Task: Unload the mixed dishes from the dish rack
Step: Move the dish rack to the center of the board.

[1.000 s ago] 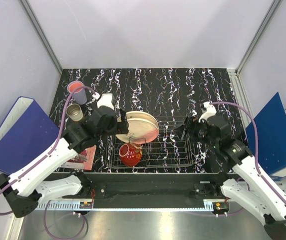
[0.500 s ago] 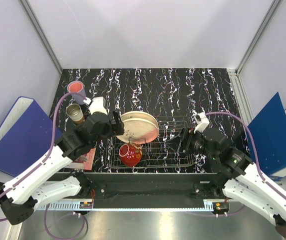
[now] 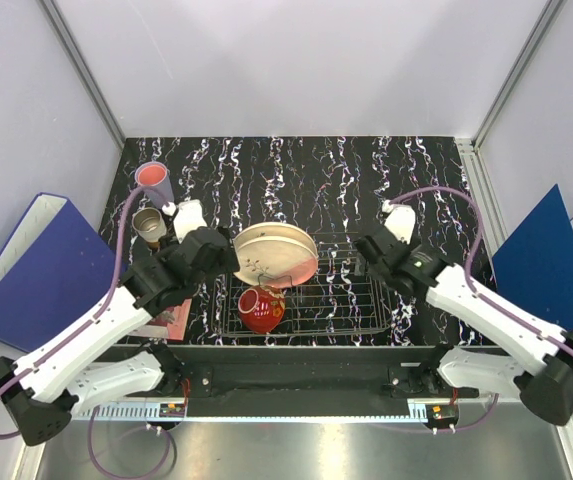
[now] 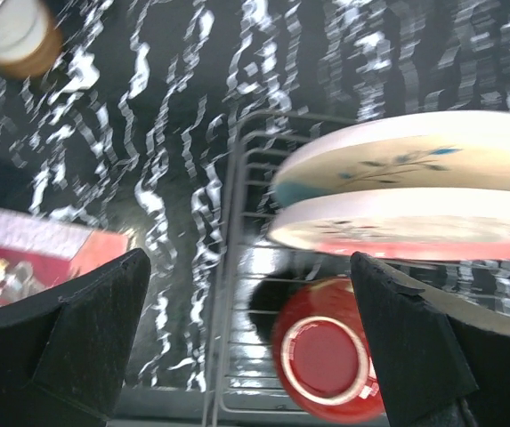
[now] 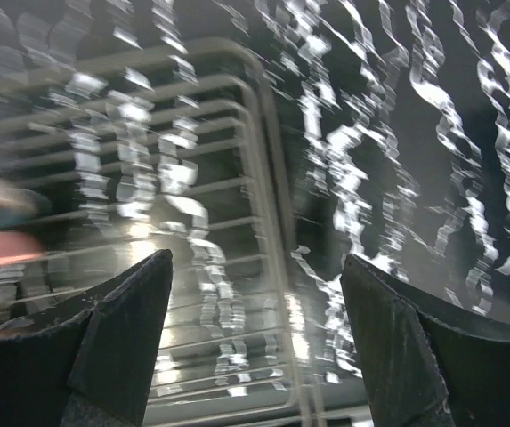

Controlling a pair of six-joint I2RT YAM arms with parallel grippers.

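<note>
Plates (image 3: 271, 250) lean together in the dish rack (image 3: 361, 300), just right of your left gripper (image 4: 250, 260) — jaws spread, red bowl-cup (image 4: 326, 366) just beside them; your right gripper (image 5: 256, 260), likewise spread, hangs over the rack's right end.

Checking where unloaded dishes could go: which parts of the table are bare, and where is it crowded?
Bare: the far strip of the table between the back wall and the dish rack, and the far right corner. The rack's right half holds no dishes. Crowded: the left edge, with tumbler, brown cup, red card and the left arm.
</note>
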